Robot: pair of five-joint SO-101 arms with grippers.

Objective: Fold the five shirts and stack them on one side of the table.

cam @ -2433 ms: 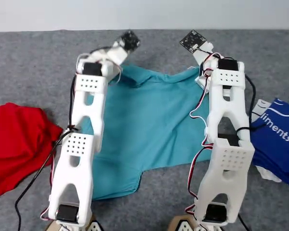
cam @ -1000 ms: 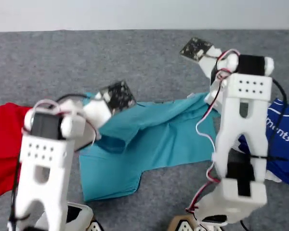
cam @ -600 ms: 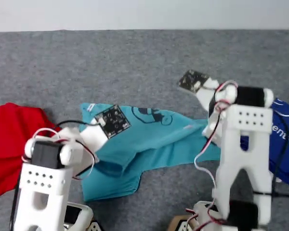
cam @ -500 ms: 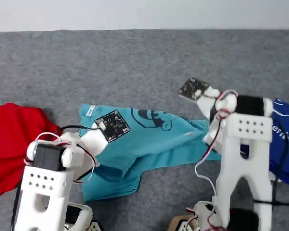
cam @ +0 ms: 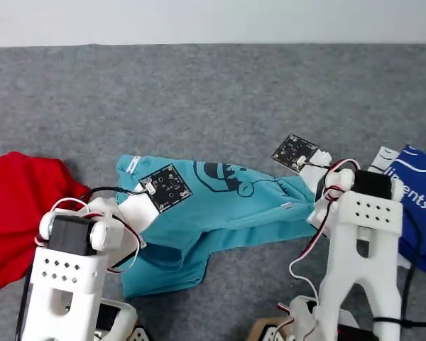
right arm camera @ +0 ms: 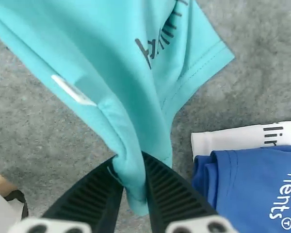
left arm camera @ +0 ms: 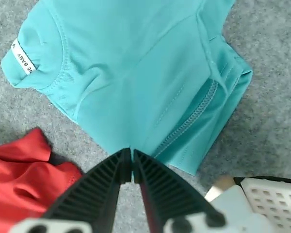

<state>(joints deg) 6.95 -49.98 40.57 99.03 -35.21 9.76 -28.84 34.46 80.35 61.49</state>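
A teal cotton shirt is laid, partly doubled over, on the grey table, midway between its left and right edges. One edge is pinched in the closed left jaws, and a fold is clamped in the right jaws. A crumpled red shirt is seen at the left edge, a blue printed shirt at the right

Illumination is bright, even and diffuse, and it arrives from overhead. In the high view the grey felt-like table cover is lit uniformly across its width. The teal cotton shirt throws a narrow, soft-edged shadow onto the cover along its near hem, and its folds carry darker bands. The white plastic left arm and white plastic right arm read very bright. In the right wrist view a thin shadow line follows the lifted shirt edge.
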